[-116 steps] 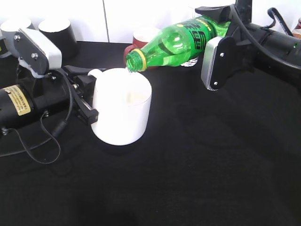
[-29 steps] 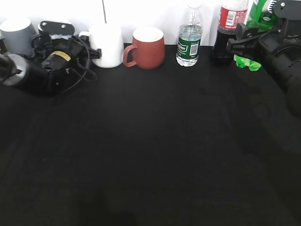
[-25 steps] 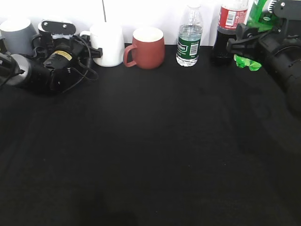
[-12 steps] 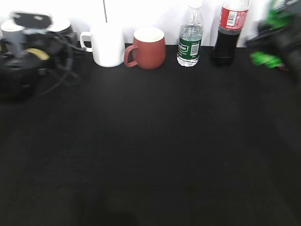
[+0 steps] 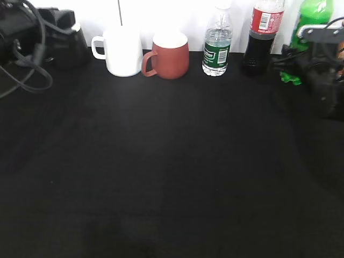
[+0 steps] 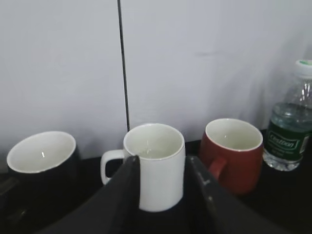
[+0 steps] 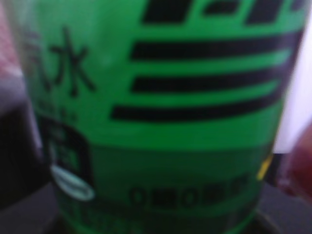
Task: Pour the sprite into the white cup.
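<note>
Along the back edge of the table, the white cup is standing right of a black mug, then a mug, a water bottle, a cola bottle, and the sprite.

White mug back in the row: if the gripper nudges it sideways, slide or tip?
The white mug looks squat with a flat base, so it would probably slide rather than tip. Its glossy wall may slip in a light pinch. It appears to hold liquid, so a jolt could slosh. The red mug stands close beside it.
</note>
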You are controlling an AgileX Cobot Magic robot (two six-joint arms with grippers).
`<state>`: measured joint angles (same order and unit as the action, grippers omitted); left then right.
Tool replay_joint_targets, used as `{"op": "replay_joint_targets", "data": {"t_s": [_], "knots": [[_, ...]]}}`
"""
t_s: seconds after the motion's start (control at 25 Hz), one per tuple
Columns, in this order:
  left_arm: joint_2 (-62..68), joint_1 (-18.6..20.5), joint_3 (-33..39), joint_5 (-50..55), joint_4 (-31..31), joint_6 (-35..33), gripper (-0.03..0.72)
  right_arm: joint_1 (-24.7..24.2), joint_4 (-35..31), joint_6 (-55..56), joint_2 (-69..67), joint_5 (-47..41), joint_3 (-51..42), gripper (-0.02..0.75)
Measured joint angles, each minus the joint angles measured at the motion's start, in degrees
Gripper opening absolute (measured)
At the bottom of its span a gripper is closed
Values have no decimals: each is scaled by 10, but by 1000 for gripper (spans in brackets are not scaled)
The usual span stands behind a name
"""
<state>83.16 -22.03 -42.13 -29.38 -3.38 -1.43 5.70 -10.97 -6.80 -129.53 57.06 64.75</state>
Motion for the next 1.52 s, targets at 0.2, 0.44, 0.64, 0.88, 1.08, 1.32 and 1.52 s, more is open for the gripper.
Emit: {"op": "replay_joint_targets", "data": {"t_s": [0.2,0.44,0.64,0.88,1.08,1.32,1.52], "knots": [[-2,0,0,10,0,0,240,-1,14,1,-32,24,35,433],[-2,0,0,10,-2,1,240,-2,15,1,-6,30,19,631],[-2,0,0,13,-3,1,240,-2,38,5,4,29,-41,632],[-23,-1,0,62,-5,1,240,-2,46,12,146,16,-163,617],[-72,-1,-48,453,-27,14,342,-2,38,25,438,-541,-193,590],[-146,-1,-63,797,-55,14,446,-2,18,27,722,-931,-188,588],[-347,-1,-63,927,-11,31,573,-2,66,84,895,-1182,-188,588]]}}
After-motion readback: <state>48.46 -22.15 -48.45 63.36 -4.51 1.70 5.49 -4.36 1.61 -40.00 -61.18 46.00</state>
